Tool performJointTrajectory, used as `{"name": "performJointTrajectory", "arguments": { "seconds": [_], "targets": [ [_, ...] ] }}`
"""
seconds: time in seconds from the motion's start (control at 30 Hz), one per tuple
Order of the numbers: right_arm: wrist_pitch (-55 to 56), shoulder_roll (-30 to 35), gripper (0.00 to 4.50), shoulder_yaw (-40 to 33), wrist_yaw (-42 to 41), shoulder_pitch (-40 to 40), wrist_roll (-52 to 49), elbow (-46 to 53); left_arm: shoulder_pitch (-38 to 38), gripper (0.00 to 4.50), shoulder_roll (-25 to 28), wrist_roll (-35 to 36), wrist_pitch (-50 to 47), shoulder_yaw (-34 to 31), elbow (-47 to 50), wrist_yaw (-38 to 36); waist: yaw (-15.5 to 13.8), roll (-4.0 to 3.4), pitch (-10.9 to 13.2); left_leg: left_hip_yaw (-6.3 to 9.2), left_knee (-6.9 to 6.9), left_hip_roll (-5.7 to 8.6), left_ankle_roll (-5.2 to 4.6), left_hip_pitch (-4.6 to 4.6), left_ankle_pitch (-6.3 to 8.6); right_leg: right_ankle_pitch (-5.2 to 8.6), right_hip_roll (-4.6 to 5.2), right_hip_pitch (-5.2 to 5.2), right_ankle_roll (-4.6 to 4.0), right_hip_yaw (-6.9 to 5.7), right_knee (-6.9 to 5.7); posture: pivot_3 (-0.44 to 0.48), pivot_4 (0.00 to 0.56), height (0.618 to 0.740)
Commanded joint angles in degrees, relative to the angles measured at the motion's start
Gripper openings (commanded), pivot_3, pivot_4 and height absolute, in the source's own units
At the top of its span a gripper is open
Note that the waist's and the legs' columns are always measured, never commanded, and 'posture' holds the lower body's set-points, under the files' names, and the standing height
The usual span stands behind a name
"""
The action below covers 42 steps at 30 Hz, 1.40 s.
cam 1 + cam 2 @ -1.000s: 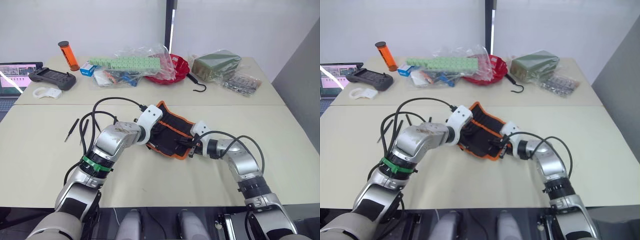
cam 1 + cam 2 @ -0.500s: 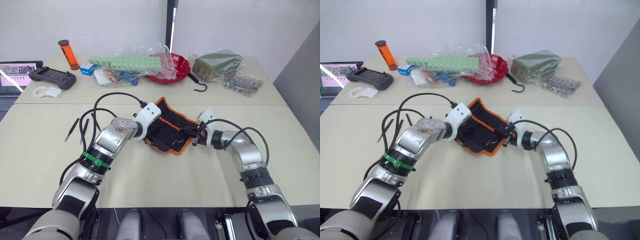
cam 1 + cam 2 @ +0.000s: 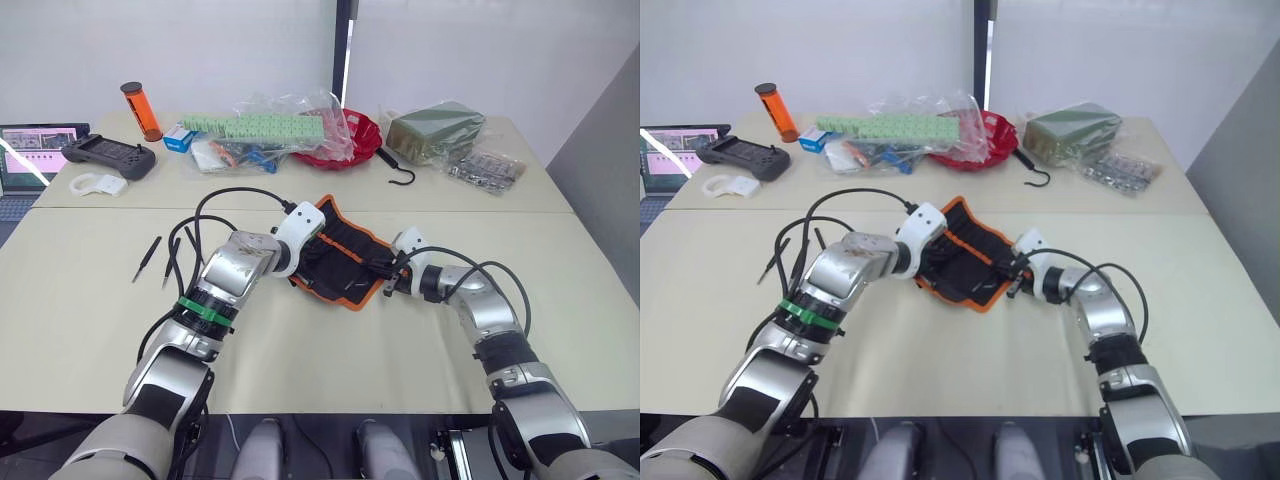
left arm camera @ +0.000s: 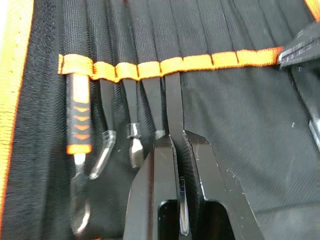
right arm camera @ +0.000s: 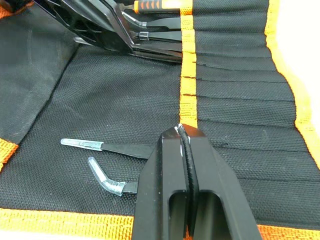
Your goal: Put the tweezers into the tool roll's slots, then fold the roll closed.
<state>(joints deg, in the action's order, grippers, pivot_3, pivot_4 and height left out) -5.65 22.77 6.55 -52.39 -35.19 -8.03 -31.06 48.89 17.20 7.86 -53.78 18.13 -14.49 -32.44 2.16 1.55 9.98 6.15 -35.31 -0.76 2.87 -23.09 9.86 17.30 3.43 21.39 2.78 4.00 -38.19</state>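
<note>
Tool roll (image 3: 340, 258) open flat mid-table, between both arms. Left gripper (image 4: 177, 150) pinching tweezers (image 4: 173, 107) half-seated in a slot (image 4: 172, 65); right gripper (image 5: 184, 137) pressed together on the fabric. Push straight along the slot, keeping tips aligned; hold fabric taut.

Both arms reach inward, bent at the elbows. The left end effector (image 4: 176, 145) pinches a thin tool; the right end effector (image 5: 184, 134) is closed, fingers together.
</note>
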Motion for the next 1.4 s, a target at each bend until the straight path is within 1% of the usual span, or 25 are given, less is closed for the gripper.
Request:
{"name": "performJointTrajectory", "arguments": {
  "seconds": [0.03, 0.17, 0.37, 0.5, 0.57, 0.73, 0.8, 0.87, 1.0, 1.07, 1.2, 1.23, 1.27, 1.4],
  "targets": [
    [-0.96, -0.27, 0.03, 0.78, 0.59, 1.65, 1.58, -2.26, 1.89, 0.0, -1.57, -0.25, 0.19, -0.82, 0.07, 0.09, 0.0, 0.0, 0.0, 0.0, 0.0, 0.0, 0.0, 0.02, 0.0, 0.0, 0.0, -0.04, 0.0, 0.0, 0.04, 0.0, 0.15, 0.74],
    [-0.95, -0.51, 0.03, 0.88, 0.49, 1.84, 1.62, -2.02, 2.7, 0.0, -2.44, -2.05, 2.89, 0.11, -2.4, 0.55, 0.01, 0.0, 0.0, 0.02, 0.0, 0.0, 0.0, 0.04, 0.0, 0.0, 0.0, -0.08, 0.0, -0.01, 0.08, 0.0, 0.15, 0.74],
    [-0.98, -0.82, 0.03, 0.91, 0.6, 2.0, 1.66, -1.78, 4.76, 0.0, -4.6, -5.46, 9.91, 0.13, -8.87, 1.87, 0.02, 0.0, 0.0, 0.02, 0.01, 0.01, 0.0, 0.06, 0.0, 0.0, 0.0, -0.11, 0.01, -0.01, 0.1, 0.0, 0.15, 0.74],
    [-1.02, -0.94, 0.03, 0.82, 0.68, 2.17, 1.6, -1.51, 5.69, 0.0, -5.96, -6.64, 13.2, -0.16, -12.58, 2.1, 0.03, 0.0, 0.0, 0.02, 0.01, 0.01, 0.0, 0.06, 0.0, 0.0, 0.0, -0.11, 0.01, -0.01, 0.1, 0.0, 0.15, 0.74],
    [-1.14, -0.99, 0.03, 0.8, 0.71, 2.34, 1.56, -1.25, 5.91, 0.0, -6.69, -5.84, 13.4, -1.17, -14.02, 1.06, 0.02, 0.0, 0.0, 0.02, 0.01, 0.01, 0.0, 0.07, 0.0, 0.0, 0.0, -0.11, 0.02, -0.01, 0.1, 0.0, 0.15, 0.74],
    [-1.34, -1.0, 0.03, 0.67, 0.85, 2.77, 1.45, -0.72, 6.24, 0.0, -6.53, -7.57, 16.88, -0.72, -16.08, 0.84, 0.02, 0.0, 0.0, 0.02, 0.01, 0.01, 0.0, 0.07, 0.0, 0.0, 0.0, -0.12, 0.02, -0.02, 0.1, 0.0, 0.15, 0.74],
    [-1.4, -0.96, 0.03, 0.64, 0.84, 2.81, 1.42, -0.66, 6.28, 0.0, -6.22, -6.75, 16.12, -1.5, -15.91, -0.63, 0.03, 0.0, 0.0, 0.02, 0.01, 0.02, 0.0, 0.07, 0.0, 0.0, 0.0, -0.12, 0.02, -0.01, 0.1, 0.0, 0.15, 0.74],
    [-1.4, -0.94, 0.0, 0.63, 0.85, 2.81, 1.43, -0.65, 6.19, 0.76, -5.74, -5.12, 14.01, -2.82, -14.63, -2.77, 0.13, 0.0, 0.0, 0.02, 0.01, 0.01, 0.0, 0.06, 0.0, 0.0, 0.0, -0.11, 0.03, -0.01, 0.1, 0.0, 0.15, 0.74],
    [-1.22, -1.08, 0.0, 0.57, 0.96, 2.6, 1.52, -1.13, 4.77, 2.04, -2.62, -6.67, 14.87, -1.63, -11.61, -5.07, 0.38, 0.0, 0.0, 0.02, 0.07, 0.01, 0.0, 0.06, 0.0, 0.0, 0.0, -0.09, 0.03, -0.01, 0.11, 0.0, 0.15, 0.74],
    [-1.23, -1.29, 0.0, 0.44, 1.07, 2.6, 1.38, -1.11, 3.72, 2.66, -0.7, -5.79, 13.3, -3.05, -8.83, -5.82, 0.43, 0.0, 0.0, 0.02, 0.1, 0.01, 0.0, 0.07, 0.0, 0.0, 0.0, -0.09, 0.03, -0.01, 0.11, 0.0, 0.15, 0.74],
    [-1.36, -1.73, 0.0, -0.24, 1.32, 2.71, 0.68, -0.87, 1.8, 4.09, 2.08, -3.69, 9.81, -5.47, -3.35, -6.98, 0.44, 0.0, 0.0, 0.02, 0.15, 0.0, 0.0, 0.1, 0.01, 0.0, 0.0, -0.09, 0.03, -0.01, 0.11, 0.0, 0.15, 0.74],
    [-1.41, -1.76, 0.0, -0.55, 1.47, 2.84, 0.48, -0.66, 0.42, 4.37, 4.12, -2.21, 7.59, -7.49, 0.2, -7.98, 0.44, 0.0, 0.0, 0.02, 0.15, 0.0, 0.0, 0.09, 0.01, 0.0, 0.0, -0.09, 0.03, -0.01, 0.12, 0.0, 0.15, 0.74],
    [-1.45, -1.77, 0.0, -0.76, 1.56, 2.94, 0.38, -0.51, -0.58, 4.44, 5.58, -1.16, 5.97, -8.88, 2.78, -8.63, 0.51, 0.0, 0.0, 0.02, 0.15, 0.0, 0.0, 0.09, 0.0, 0.0, 0.0, -0.09, 0.03, -0.01, 0.11, 0.0, 0.15, 0.74],
    [-1.57, -1.74, 0.0, -1.76, 2.07, 3.19, -0.02, 0.15, -5.7, 4.44, 11.73, 3.59, 2.04, -16.96, 13.75, -9.25, 0.57, -0.01, 0.0, 0.02, 0.28, -0.04, 0.0, 0.13, 0.01, 0.0, -0.01, -0.04, 0.02, -0.01, 0.09, 0.0, 0.15, 0.74]
  ]
}}
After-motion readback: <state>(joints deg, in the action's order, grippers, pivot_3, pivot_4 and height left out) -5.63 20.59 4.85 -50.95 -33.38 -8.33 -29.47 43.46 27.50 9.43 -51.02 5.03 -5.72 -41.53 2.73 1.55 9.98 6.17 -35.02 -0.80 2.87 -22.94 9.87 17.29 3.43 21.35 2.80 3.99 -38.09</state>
